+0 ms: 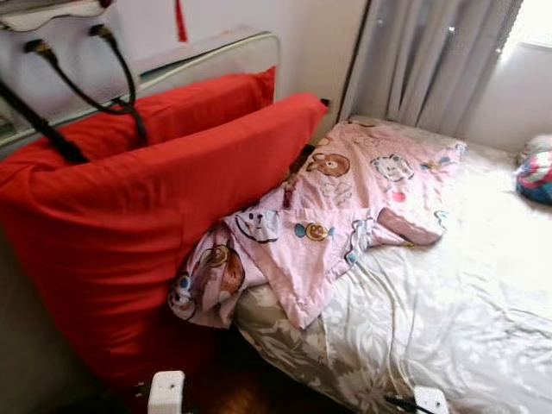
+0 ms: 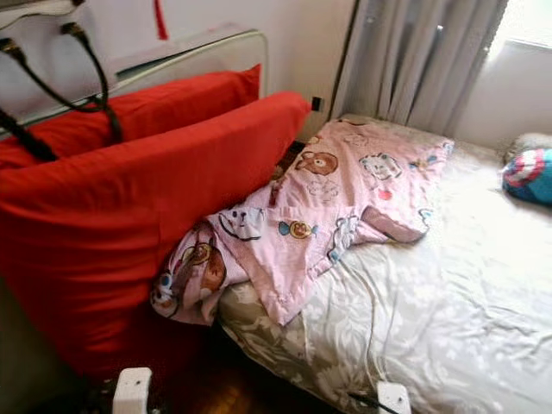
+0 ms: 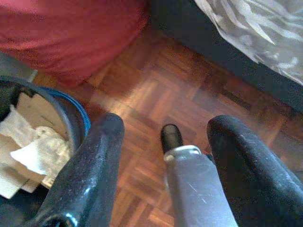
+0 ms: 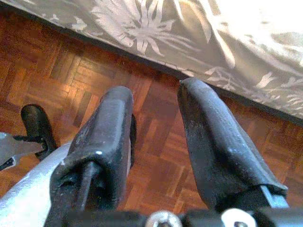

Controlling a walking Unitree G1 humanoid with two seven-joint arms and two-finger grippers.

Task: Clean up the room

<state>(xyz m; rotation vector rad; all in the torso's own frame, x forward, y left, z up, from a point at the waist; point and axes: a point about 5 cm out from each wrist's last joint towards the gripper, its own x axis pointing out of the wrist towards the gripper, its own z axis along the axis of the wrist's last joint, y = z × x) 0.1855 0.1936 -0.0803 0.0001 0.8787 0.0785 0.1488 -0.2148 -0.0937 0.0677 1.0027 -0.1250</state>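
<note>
Both end effectors hang low over the parquet floor (image 4: 42,71) with nothing between their fingers. On the left end effector (image 3: 165,127) the fingers stand apart, next to a blue-rimmed bin (image 3: 71,111) holding crumpled paper (image 3: 33,151). On the right end effector (image 4: 156,99) the fingers are likewise spread, near the edge of the bed (image 1: 448,293). A pink cartoon-print blanket (image 1: 336,207) lies crumpled across the bed's head end, its corner hanging over the side and touching a large red cushion (image 1: 147,224) that leans beside the bed. The cushion (image 1: 164,112) is folded, with its other half standing behind. Grey curtains (image 1: 431,60) hang by the window, and a colourful pillow (image 1: 536,177) sits on the far side of the bed.
</note>
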